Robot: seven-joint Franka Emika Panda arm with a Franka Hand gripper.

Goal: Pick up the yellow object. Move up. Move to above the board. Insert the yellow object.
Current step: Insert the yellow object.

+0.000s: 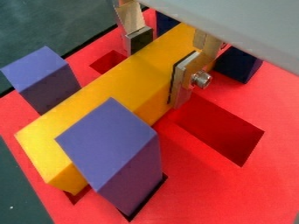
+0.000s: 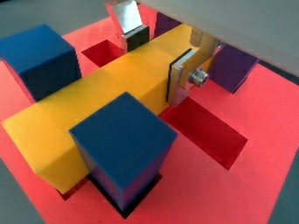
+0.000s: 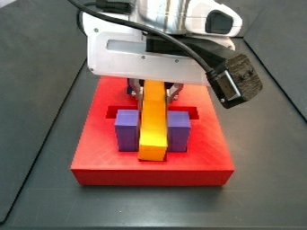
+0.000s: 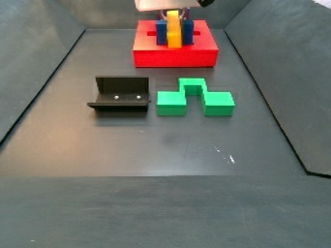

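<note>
The yellow object (image 1: 117, 96) (image 2: 105, 105) is a long bar lying low between the upright posts (image 1: 111, 149) (image 2: 122, 144) of the red board (image 1: 271, 105) (image 2: 239, 188). My gripper (image 1: 160, 63) (image 2: 159, 61) straddles the bar near its far half, with a dark pad pressed against each long side, so it is shut on it. In a side view the bar (image 3: 153, 121) runs down the middle of the board (image 3: 150, 172) between two purple posts (image 3: 126, 128), under the gripper (image 3: 153, 88). The other side view shows the board (image 4: 175, 56) at the far end of the floor.
An open recessed slot (image 1: 222, 131) (image 2: 211, 131) lies in the board beside the bar. On the dark floor stand the fixture (image 4: 119, 96) and a green stepped block (image 4: 195, 98), well away from the board. Raised walls ring the floor.
</note>
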